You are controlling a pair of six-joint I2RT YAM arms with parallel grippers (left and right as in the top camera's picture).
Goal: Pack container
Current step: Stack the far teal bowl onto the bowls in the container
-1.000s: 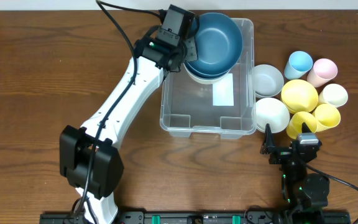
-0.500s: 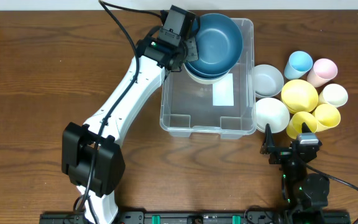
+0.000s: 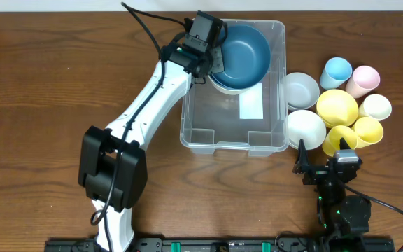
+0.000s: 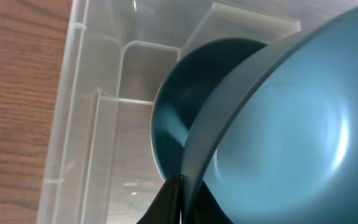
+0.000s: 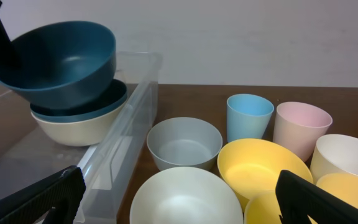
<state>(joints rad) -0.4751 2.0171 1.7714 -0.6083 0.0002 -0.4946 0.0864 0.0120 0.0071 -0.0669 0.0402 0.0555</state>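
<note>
Left gripper (image 3: 216, 56) has its jaws clamped on the rim of a blue bowl (image 3: 245, 43), and that bowl hangs tilted over the far end of the container (image 3: 233, 144), just above a stack (image 5: 78, 122) of two bowls nested inside. The worry is that thin rim pinch: the tilted bowl could swing or slip out, and if it is let go at this angle it may land crooked on the stack and ride up against the far wall instead of nesting. The right gripper (image 3: 322, 159) waits near the table's front edge with its jaws wide apart and nothing in them. The container sits mid-table between the left arm and the loose bowls and cups (image 3: 338, 71). Its mouth faces up, its label (image 3: 250, 105) lies flat on the bottom, and its long axis runs from the robot's side toward the far edge.
</note>
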